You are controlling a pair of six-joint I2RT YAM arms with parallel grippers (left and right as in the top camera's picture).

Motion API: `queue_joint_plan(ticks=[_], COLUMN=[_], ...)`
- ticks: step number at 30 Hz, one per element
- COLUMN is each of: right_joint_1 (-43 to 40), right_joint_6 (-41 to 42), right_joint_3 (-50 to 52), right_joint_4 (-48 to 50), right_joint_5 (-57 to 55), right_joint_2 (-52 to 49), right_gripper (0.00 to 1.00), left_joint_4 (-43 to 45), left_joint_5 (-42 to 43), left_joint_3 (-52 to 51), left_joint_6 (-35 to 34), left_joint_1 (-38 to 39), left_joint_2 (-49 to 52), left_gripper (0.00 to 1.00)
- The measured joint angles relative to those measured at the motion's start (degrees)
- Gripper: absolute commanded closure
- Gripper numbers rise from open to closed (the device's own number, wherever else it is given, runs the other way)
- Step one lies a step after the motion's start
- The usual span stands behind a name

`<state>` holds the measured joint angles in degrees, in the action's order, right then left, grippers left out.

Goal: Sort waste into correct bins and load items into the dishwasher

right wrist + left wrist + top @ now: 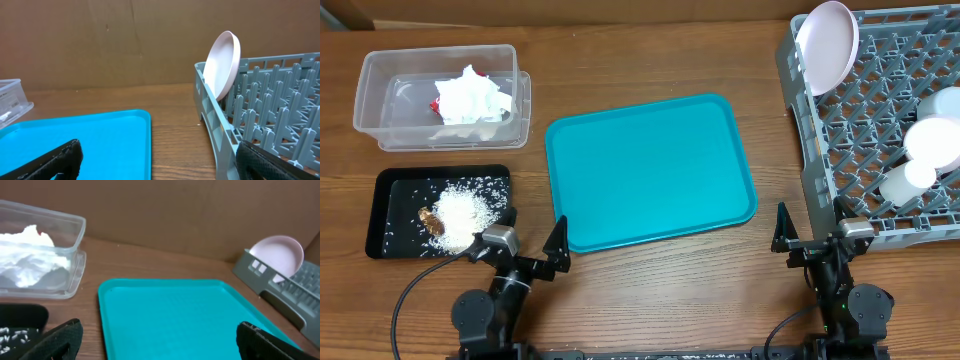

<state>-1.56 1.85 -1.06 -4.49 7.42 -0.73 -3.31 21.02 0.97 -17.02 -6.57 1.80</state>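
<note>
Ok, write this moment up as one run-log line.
left gripper: open | right gripper: open | tissues: in clear tub | rice: in black tray | plate: upright in rack | teal tray: bare

No legible text, label, brand, number or sign in any of the three views. On the near corner of the grey dish rack (257, 267), two pale squarish marks, too blurred to read as letters or figures. On the red snack wrapper (436, 104) inside the clear tub (370, 100), print too small to make out.
</note>
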Motion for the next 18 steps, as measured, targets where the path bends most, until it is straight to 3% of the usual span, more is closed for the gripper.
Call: queue_joint_plan(ticks=[8,18], right_joint_1=[0.0,0.0], right_joint_6=[0.0,0.0], right_joint_3=[0.0,0.0], right_joint_4=[0.0,0.0], right_joint_5=[0.0,0.0], right_joint_2=[0.0,0.0], right_gripper=[0.0,0.0], left_joint_4=[-0.9,-1.2], left_joint_5=[-14.4,-18.5], left_joint_3=[-0.3,-0.3], left_joint_6=[-3.5,1.8], left_joint_1=[7.3,7.7], left_joint_2=[-0.9,-0.9], left_gripper=[0.0,0.0])
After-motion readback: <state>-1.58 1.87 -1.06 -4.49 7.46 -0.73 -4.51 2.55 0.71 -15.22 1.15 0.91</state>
